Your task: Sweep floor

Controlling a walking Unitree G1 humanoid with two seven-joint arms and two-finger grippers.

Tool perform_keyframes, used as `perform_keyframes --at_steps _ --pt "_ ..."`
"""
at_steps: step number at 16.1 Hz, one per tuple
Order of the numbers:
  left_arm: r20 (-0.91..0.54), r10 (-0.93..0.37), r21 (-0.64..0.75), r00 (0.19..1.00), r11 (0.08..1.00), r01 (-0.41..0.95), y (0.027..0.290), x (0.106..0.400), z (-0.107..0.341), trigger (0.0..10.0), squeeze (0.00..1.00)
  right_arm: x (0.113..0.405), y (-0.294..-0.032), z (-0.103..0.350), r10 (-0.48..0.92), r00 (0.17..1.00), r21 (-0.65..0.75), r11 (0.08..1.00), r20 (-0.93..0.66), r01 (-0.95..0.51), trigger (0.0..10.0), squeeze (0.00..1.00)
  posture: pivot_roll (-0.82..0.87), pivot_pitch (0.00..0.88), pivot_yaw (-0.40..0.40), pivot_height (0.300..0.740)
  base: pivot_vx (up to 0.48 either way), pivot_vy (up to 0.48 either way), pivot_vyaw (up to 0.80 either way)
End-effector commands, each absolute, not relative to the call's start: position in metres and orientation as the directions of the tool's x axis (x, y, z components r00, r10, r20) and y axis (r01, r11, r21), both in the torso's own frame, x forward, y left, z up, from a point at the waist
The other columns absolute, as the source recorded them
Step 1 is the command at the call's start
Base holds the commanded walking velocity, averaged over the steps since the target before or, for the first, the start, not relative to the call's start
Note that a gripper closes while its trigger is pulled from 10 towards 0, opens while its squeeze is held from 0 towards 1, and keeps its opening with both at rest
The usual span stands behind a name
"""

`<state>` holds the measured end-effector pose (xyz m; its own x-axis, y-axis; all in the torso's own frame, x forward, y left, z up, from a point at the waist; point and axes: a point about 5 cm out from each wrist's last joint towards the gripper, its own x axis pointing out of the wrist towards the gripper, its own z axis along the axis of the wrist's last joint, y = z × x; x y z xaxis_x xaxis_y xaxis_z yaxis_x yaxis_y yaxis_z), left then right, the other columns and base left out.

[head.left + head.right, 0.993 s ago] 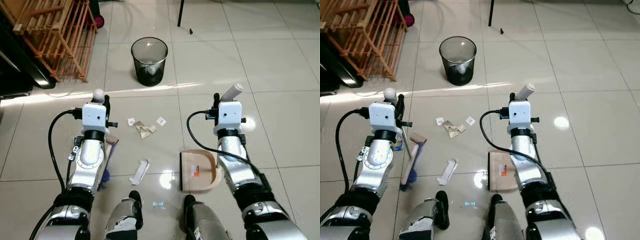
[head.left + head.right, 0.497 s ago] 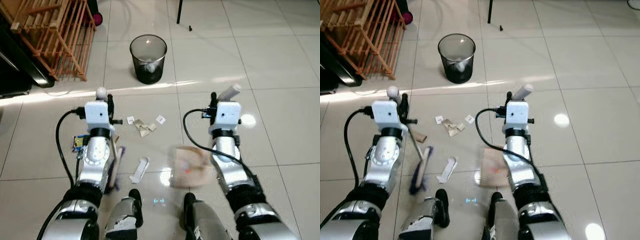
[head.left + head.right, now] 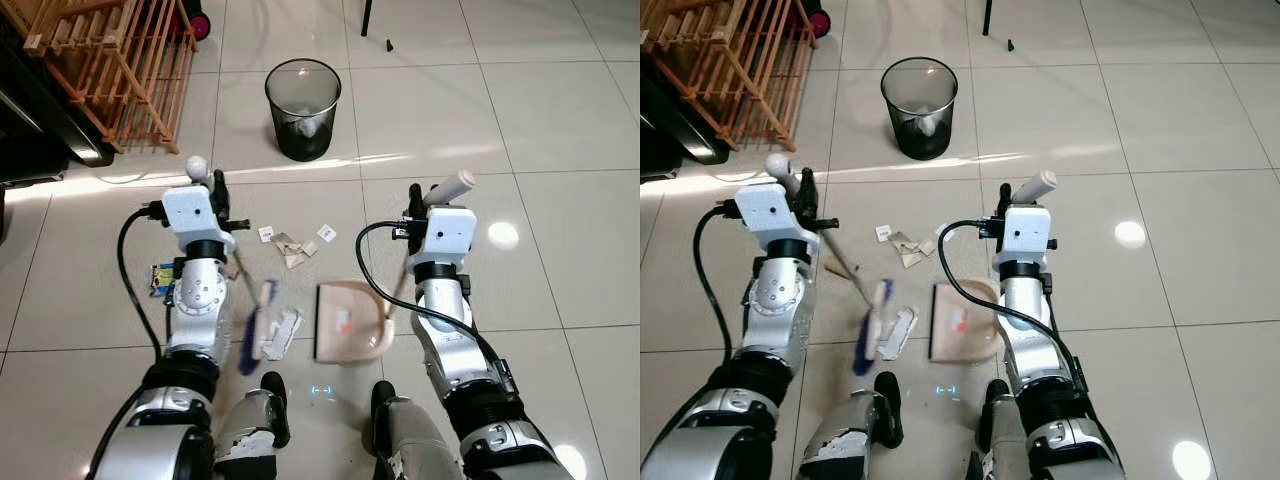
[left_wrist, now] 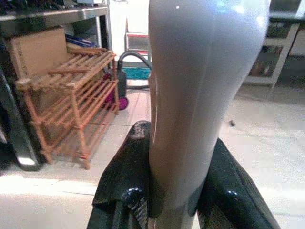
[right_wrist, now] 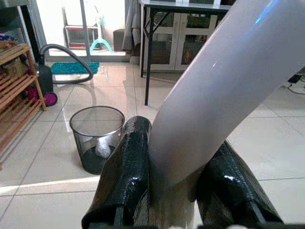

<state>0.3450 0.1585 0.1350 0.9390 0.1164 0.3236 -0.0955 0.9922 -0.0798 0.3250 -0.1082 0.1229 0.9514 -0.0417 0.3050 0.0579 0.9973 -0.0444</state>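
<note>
My left gripper (image 3: 213, 190) is shut on the pale handle of a broom (image 3: 255, 325), which slants down to blue bristles on the floor tiles. The bristles touch a white paper strip (image 3: 284, 331). My right gripper (image 3: 419, 201) is shut on the white handle of a tan dustpan (image 3: 345, 322), which rests on the floor just right of the strip, its mouth facing the broom. Crumpled paper scraps (image 3: 291, 249) and small white bits (image 3: 325, 232) lie farther ahead between my arms. In the wrist views the black fingers (image 4: 128, 191) and fingers (image 5: 126, 181) clamp each handle.
A black mesh bin (image 3: 303, 95) with some rubbish stands straight ahead. A wooden slatted rack (image 3: 115, 50) and dark furniture are at the far left. A blue-yellow packet (image 3: 162, 279) lies beside my left arm. A black table leg (image 3: 366, 18) stands beyond the bin.
The broom head has swept right, up against the white strip. The dustpan has slid left toward the strip. The view has shifted a little.
</note>
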Motion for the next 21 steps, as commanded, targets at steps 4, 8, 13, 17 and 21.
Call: perform_keyframes --at_steps 4,8,13,17,21 --pt "0.320 0.067 -0.220 0.945 0.975 0.005 0.140 0.345 0.137 10.0 0.00 0.324 -0.108 0.117 -0.042 0.960 -0.063 0.996 0.275 0.061 10.0 0.00 0.00 0.339 0.023 0.740 0.000 0.000 0.00" --pt "0.370 0.012 -0.349 0.929 0.929 0.127 0.128 0.347 0.157 10.0 0.00 0.322 -0.105 0.110 -0.039 0.969 -0.069 0.996 0.243 0.057 10.0 0.00 0.00 0.318 0.022 0.740 0.000 0.000 0.00" --pt "0.506 -0.081 -0.356 0.859 0.887 0.294 0.124 0.349 0.200 10.0 0.00 0.325 -0.108 0.110 -0.040 0.971 -0.069 0.996 0.235 0.058 10.0 0.00 0.01 0.274 0.027 0.740 0.000 0.000 0.00" --pt "0.590 -0.240 -0.204 0.771 0.880 0.430 0.131 0.341 0.237 10.0 0.00 0.326 -0.115 0.105 -0.059 0.976 -0.069 0.995 0.211 0.075 10.0 0.00 0.02 0.240 0.033 0.740 0.000 0.000 0.00" --pt "0.579 -0.382 0.008 0.720 0.886 0.464 0.145 0.331 0.256 10.0 0.00 0.331 -0.125 0.109 -0.080 0.973 -0.063 0.993 0.215 0.096 10.0 0.00 0.02 0.219 0.046 0.740 0.000 0.000 0.00"
